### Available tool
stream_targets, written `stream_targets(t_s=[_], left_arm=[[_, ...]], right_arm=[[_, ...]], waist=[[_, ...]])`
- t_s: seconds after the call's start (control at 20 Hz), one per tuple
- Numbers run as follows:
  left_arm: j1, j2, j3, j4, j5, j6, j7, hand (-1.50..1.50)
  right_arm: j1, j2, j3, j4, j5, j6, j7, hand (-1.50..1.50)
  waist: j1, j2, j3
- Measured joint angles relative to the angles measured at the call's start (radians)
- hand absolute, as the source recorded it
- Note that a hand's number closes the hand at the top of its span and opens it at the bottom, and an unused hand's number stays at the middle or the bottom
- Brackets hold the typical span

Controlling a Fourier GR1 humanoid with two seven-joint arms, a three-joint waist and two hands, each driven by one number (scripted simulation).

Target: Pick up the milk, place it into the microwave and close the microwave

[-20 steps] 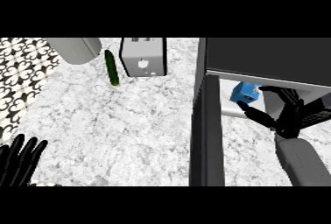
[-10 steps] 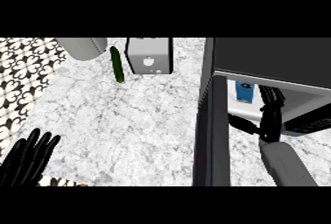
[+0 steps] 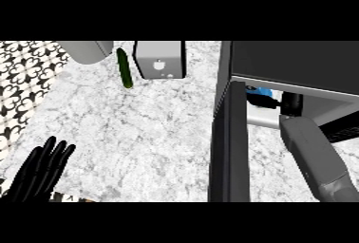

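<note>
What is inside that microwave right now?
A bit of the blue milk carton shows inside the microwave, with the right hand close by. The microwave's top and open door cover the rest of both.

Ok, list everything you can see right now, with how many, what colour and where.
Counter: one, white-grey marble, middle and left.
Patterned surface: one, black and white, far left.
Grey container: one, grey, top left, cut by the edge.
Green vegetable: one, dark green, between container and toaster.
Toaster: one, light grey, top centre.
Microwave: one, dark grey, right.
Microwave door: one, black, open, seen edge-on.
Milk: one, blue, inside the microwave, mostly hidden.
Left hand: one, black, lower left, open.
Right forearm: one, grey, reaching into the microwave.
Right hand: one, black, inside the microwave beside the milk.
</note>
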Motion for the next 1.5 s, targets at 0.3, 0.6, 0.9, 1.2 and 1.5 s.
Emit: stream_targets(t_s=[0.3, 0.6, 0.9, 1.2, 1.5], left_arm=[[0.003, -0.030, -0.044, -0.003, -0.045, 0.025, 0.006, -1.50], [0.003, -0.055, -0.093, -0.021, -0.087, 0.061, 0.016, -1.50], [0.002, -0.062, -0.134, -0.003, -0.118, 0.098, 0.009, -1.50], [-0.004, -0.061, -0.178, 0.025, -0.146, 0.113, 0.000, -1.50], [-0.045, -0.057, -0.213, 0.096, -0.159, 0.113, 0.007, -1.50]], right_arm=[[-0.156, -0.027, -0.033, 0.187, -0.005, 0.066, 0.064, -1.50], [-0.236, -0.028, -0.061, 0.314, -0.016, 0.160, 0.036, -1.50], [-0.248, -0.008, -0.098, 0.402, -0.031, 0.206, -0.051, -1.50], [-0.236, 0.012, -0.131, 0.455, -0.049, 0.279, -0.138, -1.50], [-0.193, 0.044, -0.154, 0.467, -0.067, 0.396, -0.218, -1.50]], waist=[[-0.029, 0.001, 0.001], [-0.057, -0.003, 0.002], [-0.085, -0.009, 0.001], [-0.111, -0.019, -0.001], [-0.135, -0.032, -0.004]])
